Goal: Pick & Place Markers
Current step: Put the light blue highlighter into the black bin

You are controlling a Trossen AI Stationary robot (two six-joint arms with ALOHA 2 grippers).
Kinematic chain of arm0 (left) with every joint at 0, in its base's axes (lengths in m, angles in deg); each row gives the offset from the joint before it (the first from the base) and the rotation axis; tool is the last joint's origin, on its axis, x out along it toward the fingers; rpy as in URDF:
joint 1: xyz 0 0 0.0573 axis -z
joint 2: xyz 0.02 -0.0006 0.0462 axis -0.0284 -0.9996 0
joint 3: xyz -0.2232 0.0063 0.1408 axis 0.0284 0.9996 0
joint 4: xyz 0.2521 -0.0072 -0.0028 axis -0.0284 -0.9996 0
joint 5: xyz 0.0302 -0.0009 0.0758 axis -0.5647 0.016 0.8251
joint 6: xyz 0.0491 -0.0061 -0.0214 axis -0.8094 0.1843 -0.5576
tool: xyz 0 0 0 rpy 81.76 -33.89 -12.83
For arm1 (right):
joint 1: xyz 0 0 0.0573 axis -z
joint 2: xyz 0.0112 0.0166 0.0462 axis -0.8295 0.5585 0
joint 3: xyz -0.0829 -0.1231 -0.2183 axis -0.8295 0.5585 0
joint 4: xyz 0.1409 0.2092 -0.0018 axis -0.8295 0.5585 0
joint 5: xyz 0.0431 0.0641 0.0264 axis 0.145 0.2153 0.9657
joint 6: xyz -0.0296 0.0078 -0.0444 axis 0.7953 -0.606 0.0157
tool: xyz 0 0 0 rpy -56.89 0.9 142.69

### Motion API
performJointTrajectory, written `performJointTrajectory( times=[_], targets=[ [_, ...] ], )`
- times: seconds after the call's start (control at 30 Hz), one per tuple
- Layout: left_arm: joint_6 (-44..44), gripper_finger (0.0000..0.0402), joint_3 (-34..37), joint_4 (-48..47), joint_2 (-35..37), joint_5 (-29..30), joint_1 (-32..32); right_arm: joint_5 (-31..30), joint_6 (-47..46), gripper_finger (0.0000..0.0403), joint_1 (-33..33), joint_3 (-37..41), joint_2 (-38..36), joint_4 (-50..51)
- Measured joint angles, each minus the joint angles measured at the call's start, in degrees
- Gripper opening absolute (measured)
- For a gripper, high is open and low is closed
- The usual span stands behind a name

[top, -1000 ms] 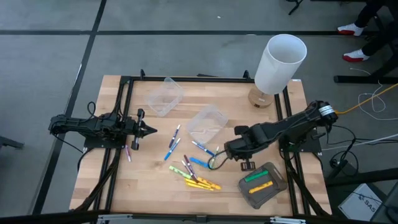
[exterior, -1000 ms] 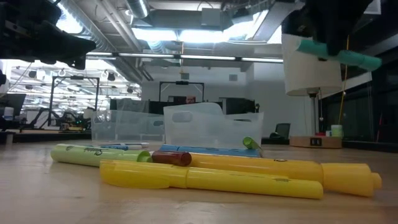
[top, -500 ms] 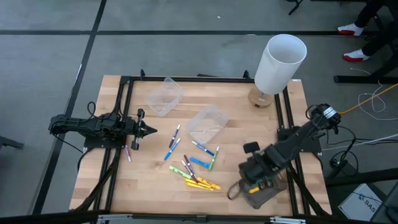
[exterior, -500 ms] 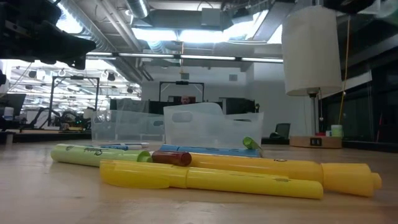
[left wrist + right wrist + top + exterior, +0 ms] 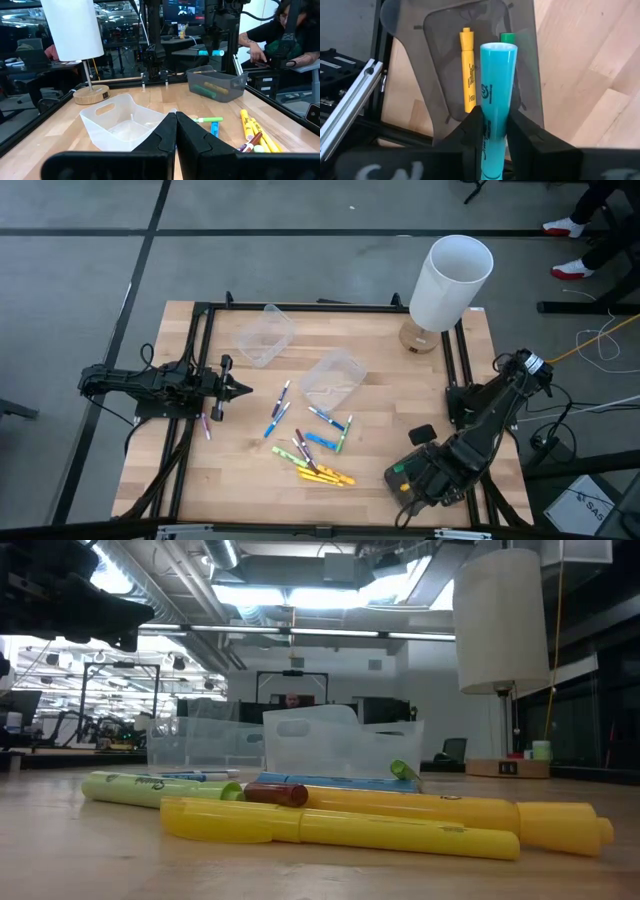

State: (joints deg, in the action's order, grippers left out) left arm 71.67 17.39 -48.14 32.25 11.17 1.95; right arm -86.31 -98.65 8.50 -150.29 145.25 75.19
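Note:
Several markers [image 5: 310,452] lie loose on the wooden table; in the low view yellow ones [image 5: 380,825] and a green one [image 5: 150,787] are nearest. My right gripper [image 5: 428,476] hangs near the table's near right corner, shut on a light blue marker [image 5: 492,90]. It is right above a grey bin [image 5: 440,55] holding a yellow marker [image 5: 468,70] and a green marker [image 5: 507,37]. My left gripper [image 5: 245,388] waits shut at the table's left, pointing level. My right gripper pinches the light blue marker's barrel [image 5: 492,127] between its two fingers [image 5: 474,120]. The fingers come from above, pointing down, and lie across the marker. The marker stays about level, lifted clear above the grey bin [image 5: 216,85].
Two clear plastic tubs [image 5: 265,335] [image 5: 333,377] stand on the far half of the table. A white lamp [image 5: 450,280] stands at the far right corner. Black rails [image 5: 195,380] run along the table's sides. A person sits beyond the table [image 5: 290,35].
My right gripper has swung from above the loose markers toward the table's near right corner. It has turned about its own axis and now hangs over the grey bin. It has kept the light blue marker lifted clear and has left the low view.

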Motion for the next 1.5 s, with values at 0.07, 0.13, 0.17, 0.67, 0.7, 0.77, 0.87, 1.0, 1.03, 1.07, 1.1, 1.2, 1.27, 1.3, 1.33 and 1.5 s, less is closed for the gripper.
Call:
performJointTrajectory(
  times=[0.07,0.13,0.17,0.67,0.7,0.77,0.87,1.0,1.03,1.07,1.1,1.2,1.27,1.3,1.33,1.5],
  targets=[
    [0.0,0.0004,0.0,0.0,0.0,0.0,0.0,0.0,0.0,0.0064,-0.1,0.0,0.1,0.0],
    [0.0,0.0004,0.0,0.0,0.0,0.0,0.0,0.0,0.0,0.0064,-0.1,0.0,0.6,0.0],
    [0.0,0.0004,0.0,0.0,0.0,0.0,0.0,-0.1,0.1,0.0064,-0.1,0.0,0.9,-0.1],
    [0.0,0.0004,0.0,0.0,0.0,0.0,0.0,-0.1,1.2,0.0064,-0.4,0.4,5.3,-6.4],
    [0.0,0.0004,0.0,0.0,0.0,0.0,0.0,-0.1,0.7,0.0064,-0.4,1.1,5.3,-7.5],
    [0.0,0.0004,0.0,0.0,0.0,0.0,0.0,0.8,-0.8,0.0064,-0.4,3.3,5.1,-9.0],
    [0.0,0.0004,0.0,0.0,0.0,0.0,0.0,2.4,-1.4,0.0064,-0.4,6.2,5.0,-9.6],
    [0.0,0.0004,0.0,0.0,0.0,0.0,0.0,2.6,-1.3,0.0064,-0.4,9.4,4.9,-9.7],
    [0.0,0.0004,0.0,0.0,0.0,0.0,0.0,2.6,-1.3,0.0064,-0.4,10.2,4.9,-10.0],
    [0.0,0.0004,0.0,0.0,0.0,0.0,0.0,2.6,-1.2,0.0064,-0.4,10.9,4.9,-10.5],
    [0.0,0.0004,0.0,0.0,0.0,0.0,0.0,2.5,-1.1,0.0064,-0.4,11.6,4.9,-10.9],
    [0.0,0.0004,0.0,0.0,0.0,0.0,0.0,2.5,-0.1,0.0064,-0.4,13.3,4.9,-12.6],
    [0.0,0.0004,0.0,0.0,0.0,0.0,0.0,2.5,0.2,0.0064,-0.4,14.5,4.9,-13.6],
    [0.0,0.0004,0.0,0.0,0.0,0.0,0.0,2.5,0.1,0.0064,-0.4,15.0,4.9,-13.9],
    [0.0,0.0004,0.0,0.0,0.0,0.0,0.0,2.6,0.1,0.0064,-0.3,15.4,4.9,-14.2],
    [0.0,0.0004,0.0,0.0,0.0,0.0,0.0,2.9,0.1,0.0064,0.3,17.0,4.9,-17.1]
  ],
)
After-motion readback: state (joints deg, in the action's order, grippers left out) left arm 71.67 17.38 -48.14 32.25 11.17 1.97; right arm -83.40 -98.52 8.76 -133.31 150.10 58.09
